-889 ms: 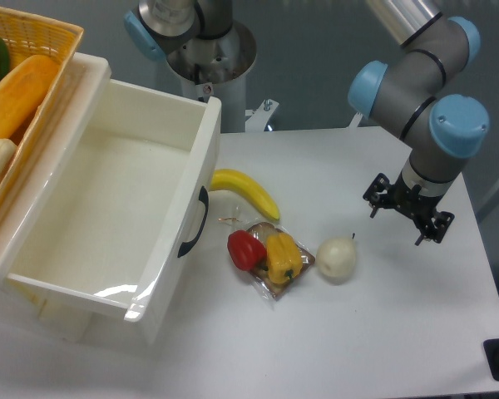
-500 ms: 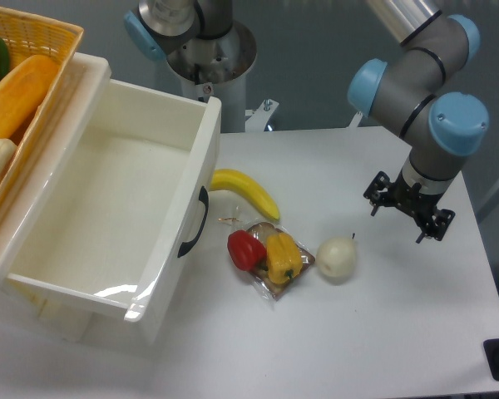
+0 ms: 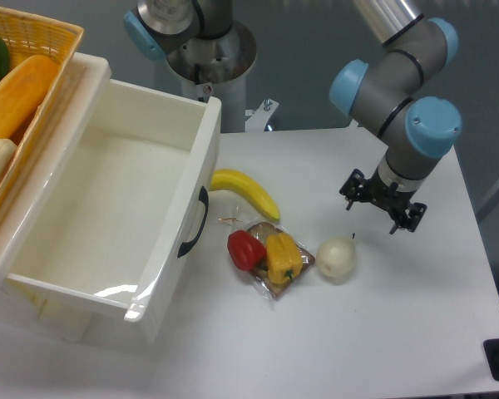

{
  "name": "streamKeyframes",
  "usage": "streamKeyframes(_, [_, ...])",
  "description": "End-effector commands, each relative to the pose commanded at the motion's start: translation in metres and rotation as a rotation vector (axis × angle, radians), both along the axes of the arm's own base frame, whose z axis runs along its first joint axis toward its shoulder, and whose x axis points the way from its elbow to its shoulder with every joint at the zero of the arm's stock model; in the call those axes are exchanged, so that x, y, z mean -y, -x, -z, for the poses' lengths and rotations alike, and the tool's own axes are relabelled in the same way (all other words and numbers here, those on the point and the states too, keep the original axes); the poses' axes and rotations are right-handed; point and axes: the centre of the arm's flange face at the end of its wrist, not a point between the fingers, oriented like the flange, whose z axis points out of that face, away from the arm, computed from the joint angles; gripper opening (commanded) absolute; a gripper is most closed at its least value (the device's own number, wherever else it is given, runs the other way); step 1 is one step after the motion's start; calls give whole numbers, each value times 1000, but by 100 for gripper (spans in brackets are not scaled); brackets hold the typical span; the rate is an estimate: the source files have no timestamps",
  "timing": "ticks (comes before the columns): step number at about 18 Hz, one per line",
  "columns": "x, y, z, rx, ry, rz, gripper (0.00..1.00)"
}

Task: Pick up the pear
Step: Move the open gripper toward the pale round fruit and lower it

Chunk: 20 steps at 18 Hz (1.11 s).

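Since the earlier frames the arm (image 3: pixel 395 91) has swung to the left, carrying the pincer (image 3: pixel 382 209) from a spot well right of the pear (image 3: pixel 336 258) to one closer to it; nothing on the table (image 3: pixel 382 332) has shifted. Now the pincer hangs to the far right of the pear, near it but clearly apart, with bare tabletop between them. The pear, pale cream with a thin dark stem pointing up and to the right, lies on the white table just right of a plastic bag (image 3: pixel 270 256) with a red pepper (image 3: pixel 246 249) and a yellow pepper (image 3: pixel 283 257) lying on top of it. The pear looks to be touching or almost touching the edge of that bag; which one cannot be told.

Both dark fingers of the pincer point down toward the table and stand spread wide, one at the left end and one at the right end of the black head. Nothing sits between them and they touch nothing.

A banana (image 3: pixel 248 191) lies on the far side of the bag. A large white bin (image 3: pixel 201 179) with a black handle fills the left side, and a wicker basket (image 3: pixel 51 51) with produce sits at the far left corner.
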Motion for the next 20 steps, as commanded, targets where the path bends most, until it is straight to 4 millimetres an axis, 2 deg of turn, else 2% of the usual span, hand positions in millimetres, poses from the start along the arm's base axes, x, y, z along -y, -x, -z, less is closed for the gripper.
streamKeyframes(5, [-13, -10, 3, 25, -20, 1, 100])
streamKeyframes(8, [-20, -22, 22, 61, -2, -16, 100])
streamKeyframes(9, [-21, -21, 30, 71, 2, -16, 100])
streamKeyframes(14, [-40, -17, 42, 75, 5, 10, 100])
streamKeyframes(20, [-44, -7, 39, 61, -1, 11, 100])
